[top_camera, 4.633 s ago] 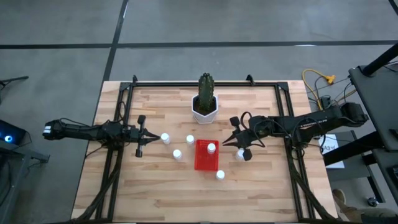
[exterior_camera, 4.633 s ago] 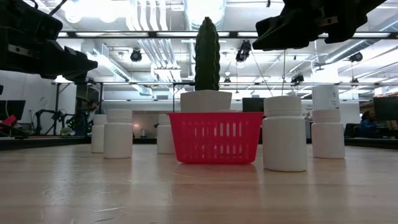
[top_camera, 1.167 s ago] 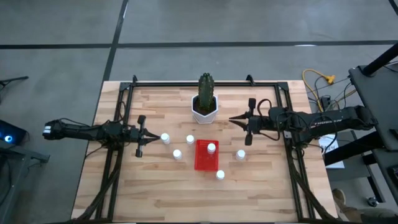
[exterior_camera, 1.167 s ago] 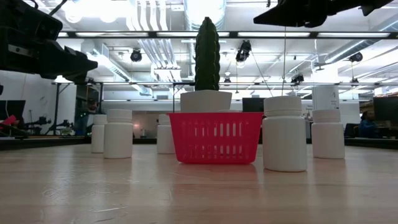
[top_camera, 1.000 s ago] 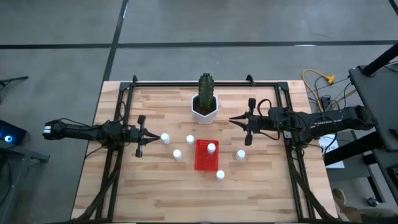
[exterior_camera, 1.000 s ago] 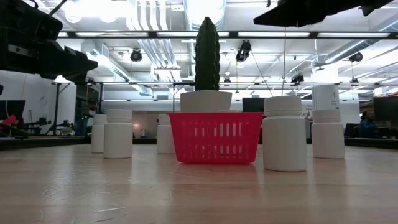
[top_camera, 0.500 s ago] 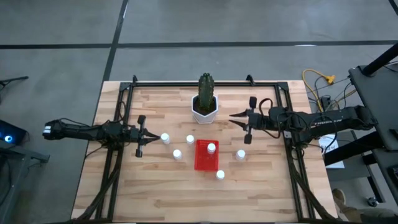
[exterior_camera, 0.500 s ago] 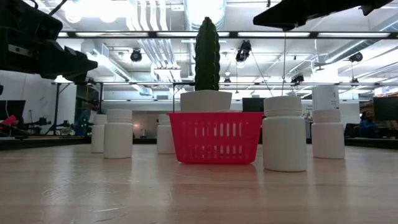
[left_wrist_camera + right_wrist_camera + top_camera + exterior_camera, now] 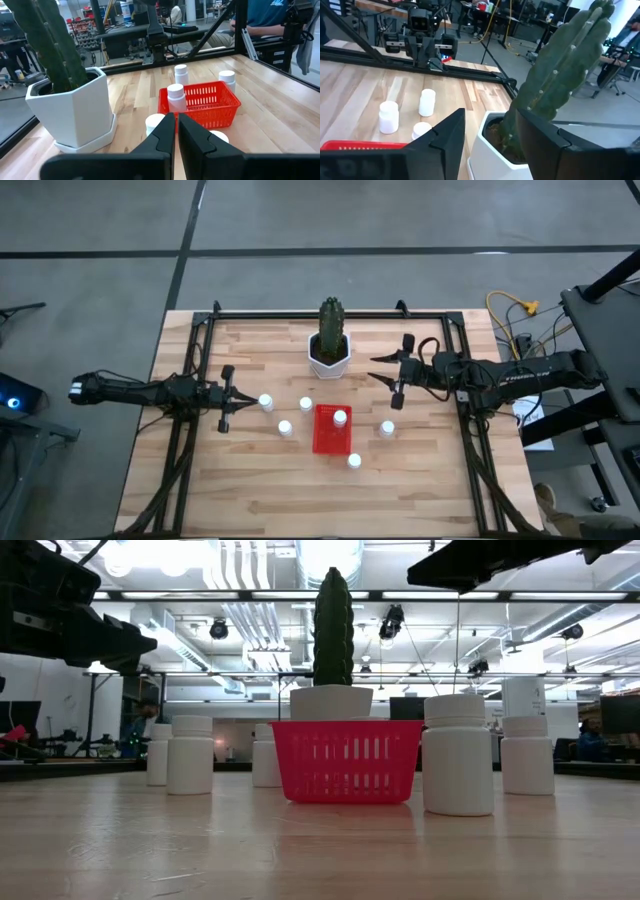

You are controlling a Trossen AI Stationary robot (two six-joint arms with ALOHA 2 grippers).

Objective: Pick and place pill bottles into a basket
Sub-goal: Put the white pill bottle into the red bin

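Cactus pot point(image 9: 329, 357) crowds the basket point(image 9: 332, 430) behind; bottles point(image 9: 284, 427) flank it.

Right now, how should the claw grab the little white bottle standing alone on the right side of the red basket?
I'd grab that pill bottle around its round body, just under the cap, coming straight down from above. It stands upright with bare table on all sides, apart from the red basket, so both fingers should fit. The right claw is nearest and looks open.

Bright, even light from above; table point(image 9: 250, 480) shows only faint soft shadows in high view. Low view: ceiling lamps point(image 9: 150, 555) blow out w/ glare, arms dark silhouettes vs. them. Wrist views: near fingers point(image 9: 165, 137) blurred, far room soft, edges slightly bowed.
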